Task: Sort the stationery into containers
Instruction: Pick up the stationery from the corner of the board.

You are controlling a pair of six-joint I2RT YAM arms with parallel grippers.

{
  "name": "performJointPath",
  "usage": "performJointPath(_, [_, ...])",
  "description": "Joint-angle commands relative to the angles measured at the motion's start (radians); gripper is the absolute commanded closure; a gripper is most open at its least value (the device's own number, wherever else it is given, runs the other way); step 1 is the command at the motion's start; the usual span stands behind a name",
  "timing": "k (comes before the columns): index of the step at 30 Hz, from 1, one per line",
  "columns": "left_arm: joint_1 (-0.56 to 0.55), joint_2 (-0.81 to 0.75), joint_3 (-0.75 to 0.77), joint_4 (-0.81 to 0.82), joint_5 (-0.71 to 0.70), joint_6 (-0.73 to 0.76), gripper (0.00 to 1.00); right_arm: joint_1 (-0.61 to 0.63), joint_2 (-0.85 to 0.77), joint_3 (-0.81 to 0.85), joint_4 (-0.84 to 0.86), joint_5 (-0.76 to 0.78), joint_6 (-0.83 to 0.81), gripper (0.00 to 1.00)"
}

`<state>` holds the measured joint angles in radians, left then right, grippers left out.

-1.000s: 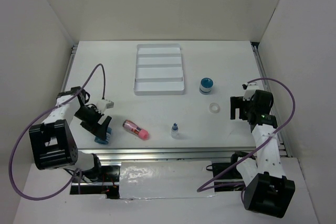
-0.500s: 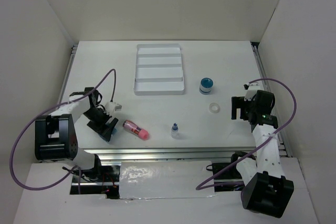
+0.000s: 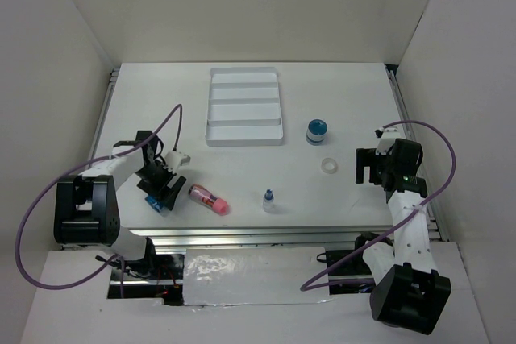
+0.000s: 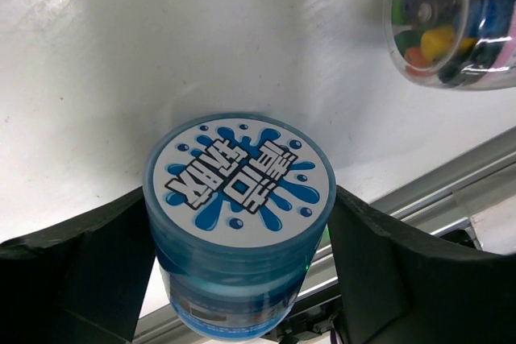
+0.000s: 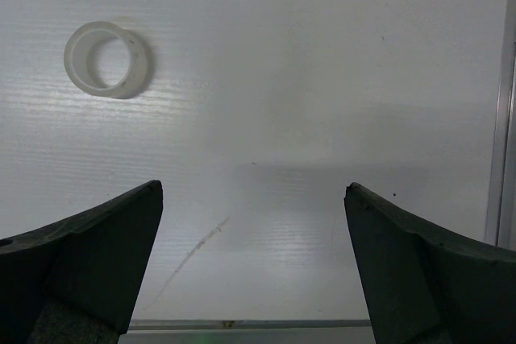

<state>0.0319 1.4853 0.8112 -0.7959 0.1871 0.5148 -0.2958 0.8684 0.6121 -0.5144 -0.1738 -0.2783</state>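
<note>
My left gripper (image 3: 163, 188) is open around a squat blue pot (image 3: 156, 201) near the table's front left edge. In the left wrist view the pot (image 4: 239, 199), with a white and blue splash label on its lid, sits between my black fingers (image 4: 76, 271). The pink tube (image 3: 208, 198) lies just right of it, and its clear end (image 4: 451, 22) shows in the left wrist view. The tiny bottle (image 3: 268, 201) stands further right. The second blue pot (image 3: 316, 130) and the white ring (image 3: 329, 165) lie near my right gripper (image 3: 360, 167), which is open and empty. The ring (image 5: 106, 59) also shows in the right wrist view.
The white four-compartment tray (image 3: 245, 110) lies at the back centre with nothing visible in it. White walls enclose the table on three sides. A metal rail (image 3: 266, 235) runs along the front edge, close to my left gripper.
My left wrist has turned and shifted slightly away from the front edge, with the blue pot between my open fingers. The right arm has not moved.
</note>
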Motion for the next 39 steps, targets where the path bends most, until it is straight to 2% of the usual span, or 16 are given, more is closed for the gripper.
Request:
performJointPath(1, [-0.01,0.003,0.006,0.006,0.002,-0.021,0.11,-0.009,-0.003,-0.006,0.004,-0.01,-0.007,0.0])
performJointPath(5, [-0.006,-0.016,-0.012,-0.009,-0.017,-0.007,0.15,-0.012,-0.006,-0.006,0.002,-0.012,-0.007,0.0])
performJointPath(10, [0.039,-0.045,-0.023,-0.025,-0.054,0.03,0.08,-0.016,-0.009,-0.006,0.002,-0.016,-0.01,0.0])
performJointPath(14, [0.075,-0.049,-0.03,-0.025,-0.044,0.047,0.09,-0.016,-0.006,-0.006,0.002,-0.016,-0.01,0.0])
performJointPath(17, [0.086,-0.057,-0.029,-0.019,-0.02,0.048,0.14,-0.016,-0.006,-0.008,0.004,-0.02,-0.01,0.0])
performJointPath(20, [0.091,-0.068,-0.017,-0.009,0.015,0.05,0.25,-0.016,-0.011,-0.006,0.002,-0.023,-0.012,0.0])
performJointPath(21, [0.095,-0.086,-0.011,-0.009,0.04,0.056,0.33,-0.016,-0.014,-0.006,0.001,-0.024,-0.013,0.0])
performJointPath(23, [0.105,-0.108,0.002,-0.009,0.072,0.073,0.41,-0.016,-0.023,-0.005,-0.004,-0.047,-0.021,0.0])
performJointPath(26, [0.135,-0.18,0.048,-0.037,0.207,0.135,0.51,-0.014,-0.043,0.011,-0.027,-0.091,-0.045,0.0])
performJointPath(29, [0.164,-0.307,0.135,-0.095,0.418,0.209,0.53,0.001,-0.066,0.075,-0.082,-0.211,-0.056,0.0])
performJointPath(34, [0.155,-0.421,0.233,-0.118,0.728,0.27,0.51,0.063,-0.062,0.247,-0.153,-0.421,0.007,0.0])
performJointPath(36, [0.116,-0.444,0.285,-0.074,0.764,0.222,0.5,0.138,-0.048,0.326,-0.161,-0.498,0.066,0.0])
performJointPath(38, [0.077,-0.445,0.331,-0.069,0.799,0.217,0.5,0.21,-0.034,0.391,-0.132,-0.503,0.112,0.0])
performJointPath(39, [0.041,-0.442,0.345,-0.068,0.81,0.197,0.5,0.289,-0.028,0.412,-0.119,-0.483,0.14,0.0])
